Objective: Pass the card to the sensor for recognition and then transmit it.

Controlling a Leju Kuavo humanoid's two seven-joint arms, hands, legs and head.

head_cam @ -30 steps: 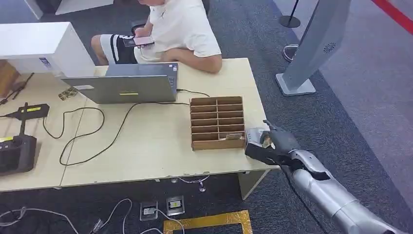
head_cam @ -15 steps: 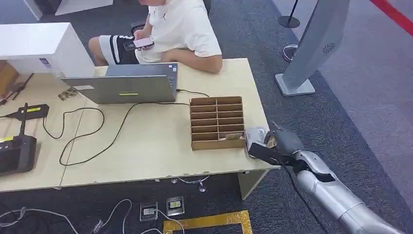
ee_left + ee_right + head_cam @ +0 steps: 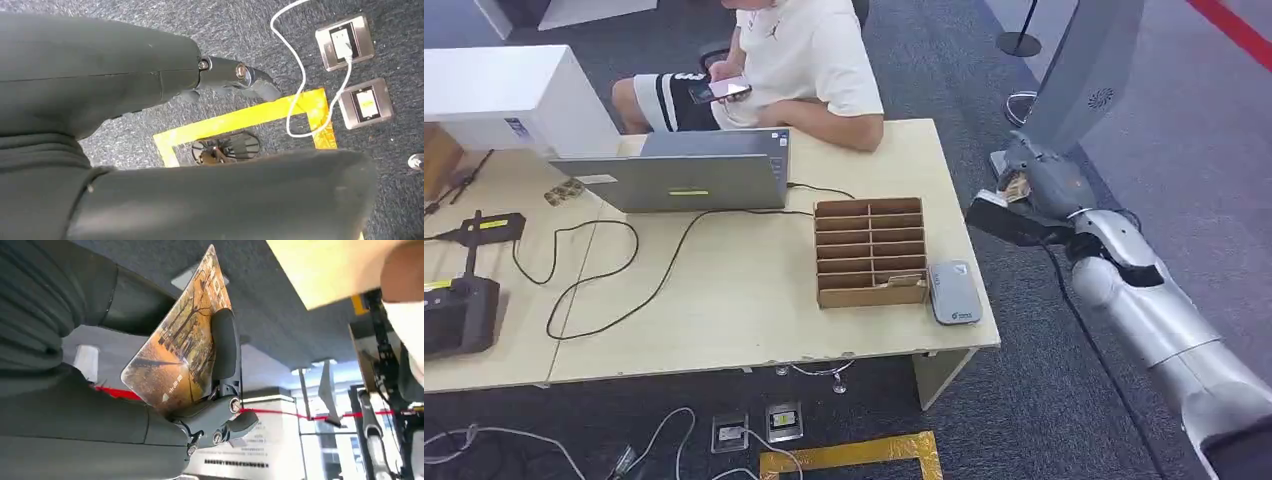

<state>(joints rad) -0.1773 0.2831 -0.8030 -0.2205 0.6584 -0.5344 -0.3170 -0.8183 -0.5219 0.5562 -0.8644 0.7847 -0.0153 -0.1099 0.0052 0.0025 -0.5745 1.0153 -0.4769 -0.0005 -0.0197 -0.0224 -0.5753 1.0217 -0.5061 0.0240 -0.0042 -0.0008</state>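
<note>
- Head view shows a wide pale wooden desk (image 3: 724,310) standing on dark grey carpet, with a person in a white T-shirt (image 3: 804,55) sitting at its far edge, looking at a phone
- a tall grey slanted pillar on a flat base (image 3: 1074,90) stands on the carpet beyond the desk's right end
- the robot's silver right arm (image 3: 1164,320) reaches up from the lower right, off the desk's right side, toward that pillar
- a grey open laptop (image 3: 679,175) sits on the far part of the desk, its back to the camera, with a black cable trailing from it across the desk
- a brown slotted cardboard organiser box (image 3: 869,250) stands near the desk's right end
- the right hand (image 3: 1029,195) is raised in the air to the right of the desk, near the pillar's base; its fingers (image 3: 225,345) pinch a card printed with an autumn-tree picture (image 3: 180,347), thumb against one face
- a small grey rectangular card sensor (image 3: 953,291) lies flat on the desk just beside the organiser's right side, well apart from the card
- the left hand (image 3: 150,70) hangs over the carpet above yellow floor tape (image 3: 240,120); I cannot tell how its fingers lie
</note>
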